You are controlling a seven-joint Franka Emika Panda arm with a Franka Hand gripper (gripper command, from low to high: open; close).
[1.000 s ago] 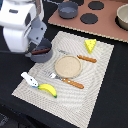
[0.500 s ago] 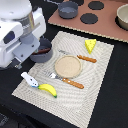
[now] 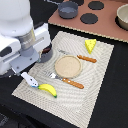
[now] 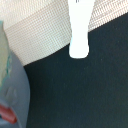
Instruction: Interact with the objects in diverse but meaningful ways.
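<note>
Arm poised over the mat's corner, white-and-blue tool below it.
Going left to right in the exterior view: the pincer was wide open; the tool lay probably just beneath, banana beside. A blind descent might knock either off the mat.

High exterior overview; close downward wrist view, shared white-and-blue tool.

A black table carries a beige woven placemat and, at the far side, a brown toy stove board.
</note>
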